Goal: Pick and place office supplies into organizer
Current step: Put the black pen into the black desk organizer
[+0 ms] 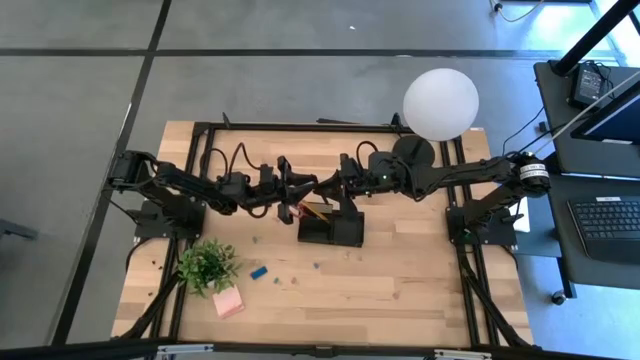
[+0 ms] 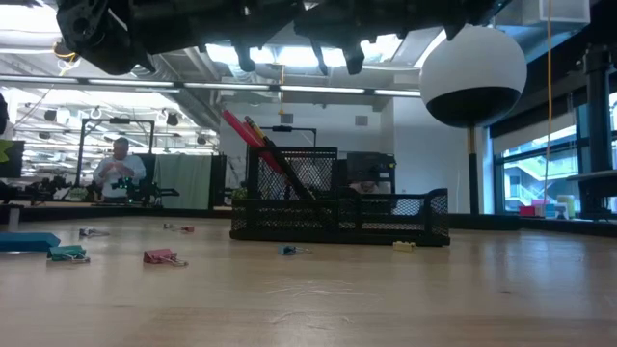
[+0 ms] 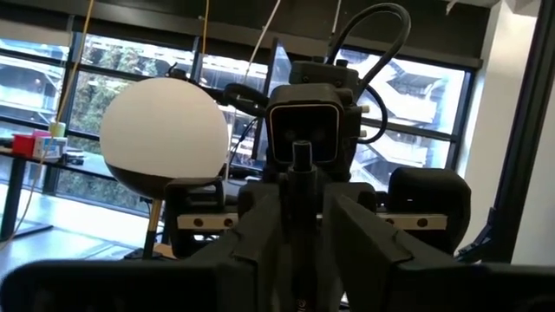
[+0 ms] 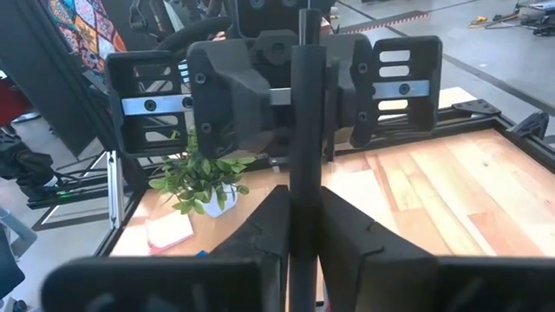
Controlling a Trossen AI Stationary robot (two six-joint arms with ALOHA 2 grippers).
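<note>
Pen (image 4: 305, 130) stands upright at frame centre, clenched by the right pincer (image 4: 299, 227); the left pincer (image 3: 299, 217) faces it, its grip unclear; organizer (image 1: 330, 230) lies just below.

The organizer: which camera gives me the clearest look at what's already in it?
The low view: the organizer shows side-on, with red-handled scissors and a pencil standing in its tall mesh cup. The high view shows it from above, partly under both arms. Neither wrist view shows it.
</note>
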